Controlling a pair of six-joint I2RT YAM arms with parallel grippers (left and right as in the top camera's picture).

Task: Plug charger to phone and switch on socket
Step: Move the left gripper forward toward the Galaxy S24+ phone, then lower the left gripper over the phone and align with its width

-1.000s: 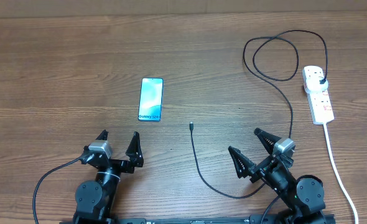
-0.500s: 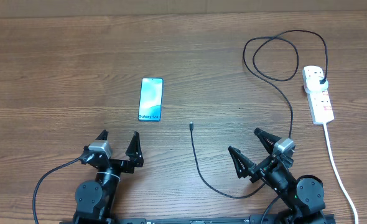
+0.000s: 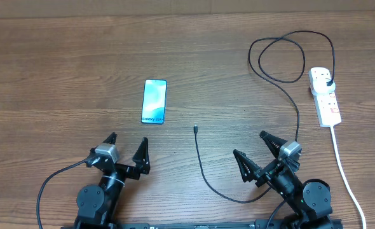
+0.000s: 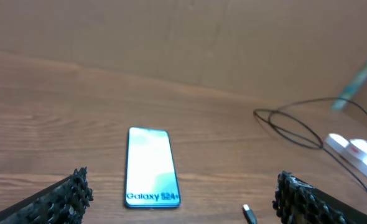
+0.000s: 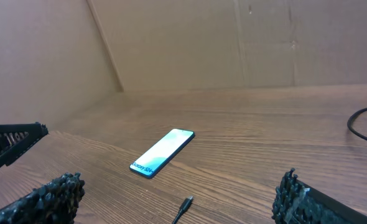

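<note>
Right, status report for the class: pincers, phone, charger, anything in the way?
Left pincer open, empty; right pincer open, empty. Charger tip lies loose, apart from phone. Plug already in socket. Nothing between tip and phone.

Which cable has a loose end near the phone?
The thin black charger cable; its tip lies near the phone, while the thick white cord leaves the socket.

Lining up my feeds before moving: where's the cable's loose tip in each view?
Overhead: cable tip at centre, right of the phone.
Left wrist: tip at bottom edge, right of the phone.
Right wrist: tip at bottom centre, below the phone.
Shared landmark: the phone.
</note>
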